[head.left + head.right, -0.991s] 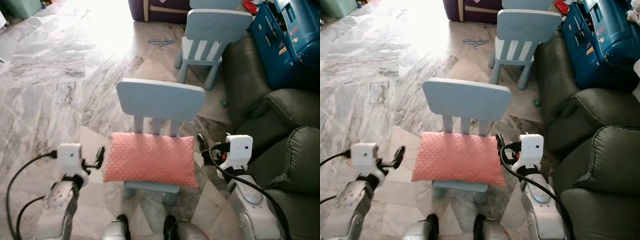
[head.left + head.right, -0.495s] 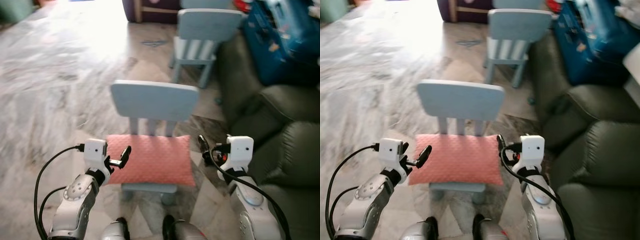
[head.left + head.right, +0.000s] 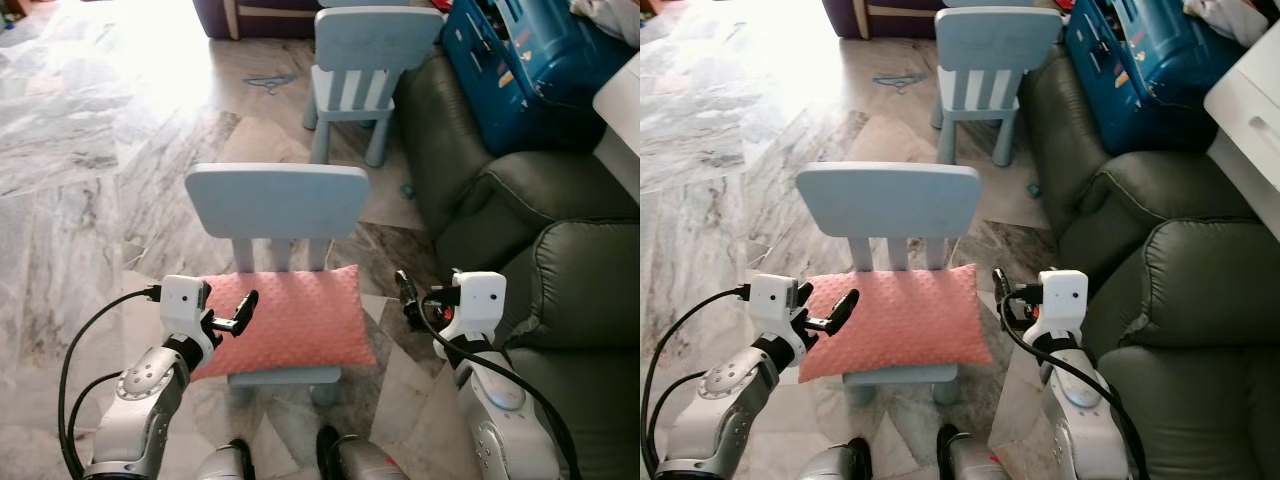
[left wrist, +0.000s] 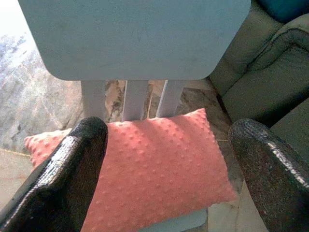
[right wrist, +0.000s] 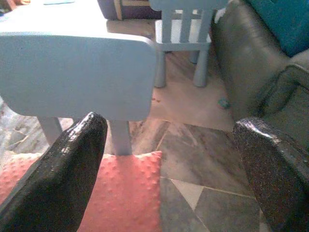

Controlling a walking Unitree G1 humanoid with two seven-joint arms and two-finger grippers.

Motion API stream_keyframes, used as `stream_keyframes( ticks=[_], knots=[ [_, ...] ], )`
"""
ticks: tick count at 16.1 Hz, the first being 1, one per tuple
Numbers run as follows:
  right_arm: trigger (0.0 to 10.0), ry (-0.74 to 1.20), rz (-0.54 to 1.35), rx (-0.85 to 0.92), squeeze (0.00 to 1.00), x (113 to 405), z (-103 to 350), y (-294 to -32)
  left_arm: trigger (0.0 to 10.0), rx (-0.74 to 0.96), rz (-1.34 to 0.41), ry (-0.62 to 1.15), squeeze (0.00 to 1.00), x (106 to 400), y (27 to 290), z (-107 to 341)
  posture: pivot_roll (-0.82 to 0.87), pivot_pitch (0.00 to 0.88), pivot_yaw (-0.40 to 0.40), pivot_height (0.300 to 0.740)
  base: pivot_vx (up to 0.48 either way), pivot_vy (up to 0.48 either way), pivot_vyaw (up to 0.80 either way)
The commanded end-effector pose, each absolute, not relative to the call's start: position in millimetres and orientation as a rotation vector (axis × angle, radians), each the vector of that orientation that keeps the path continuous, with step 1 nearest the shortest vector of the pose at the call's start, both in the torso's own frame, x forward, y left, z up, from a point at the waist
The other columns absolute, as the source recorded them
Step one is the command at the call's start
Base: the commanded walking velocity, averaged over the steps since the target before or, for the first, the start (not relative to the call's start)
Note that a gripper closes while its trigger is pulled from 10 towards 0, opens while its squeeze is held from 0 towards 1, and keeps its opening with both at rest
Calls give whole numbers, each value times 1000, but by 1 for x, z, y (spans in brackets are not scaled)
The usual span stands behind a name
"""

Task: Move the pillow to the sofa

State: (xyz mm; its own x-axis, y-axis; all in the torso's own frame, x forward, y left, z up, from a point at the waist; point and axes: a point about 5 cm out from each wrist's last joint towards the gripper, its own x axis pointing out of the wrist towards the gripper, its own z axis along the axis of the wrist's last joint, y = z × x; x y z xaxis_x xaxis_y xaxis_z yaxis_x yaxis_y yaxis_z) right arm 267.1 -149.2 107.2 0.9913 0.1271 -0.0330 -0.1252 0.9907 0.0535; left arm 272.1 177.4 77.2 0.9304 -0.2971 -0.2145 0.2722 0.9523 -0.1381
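Nearest, the left gripper [image 3: 236,314] hangs with its fingers [image 4: 67,179] spread wide and released over the 9 o'clock end of the pink dotted pillow [image 3: 285,318]. The right gripper [image 3: 405,296] hangs just off the pillow's 3 o'clock end, apart from it, fingers [image 5: 63,174] likewise released. The pillow lies flat on the seat of a small light-blue chair [image 3: 277,201]. At 3 o'clock is the dark green sofa [image 3: 560,290]. Farther, at 12 o'clock, a second blue chair [image 3: 372,40] stands on the marble floor [image 3: 90,150], with a blue case [image 3: 520,70] at 1 o'clock.
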Motion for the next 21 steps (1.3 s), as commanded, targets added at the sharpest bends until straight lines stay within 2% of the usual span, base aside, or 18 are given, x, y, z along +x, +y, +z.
stream_keyframes(
  ticks=[1, 3, 9, 16, 21],
  knots=[
    [10000, 48, 111, 55, 0, 265, 104, -151, 10000, -102, -303, 253, 0, 269, 178, 76, -13, 251, -48, 740, 0, 0, 0],
    [10000, 42, 103, 67, 0, 266, 103, -150, 10000, -89, -317, 266, 0, 269, 178, 75, -5, 247, -37, 740, 0, 0, 0],
    [10000, 13, 21, 131, 0, 276, 98, -141, 10000, -6, -496, 340, 0, 273, 177, 78, 36, 203, 77, 740, 0, 0, 0],
    [10000, 0, 54, 91, 0, 280, 101, -147, 10000, -27, -491, 342, 0, 271, 173, 72, 22, 211, 3, 740, 0, 0, 0],
    [10000, 11, 80, 87, 0, 276, 101, -146, 10000, -52, -404, 317, 0, 265, 180, 69, 16, 232, -15, 740, 0, 0, 0]
  ],
)
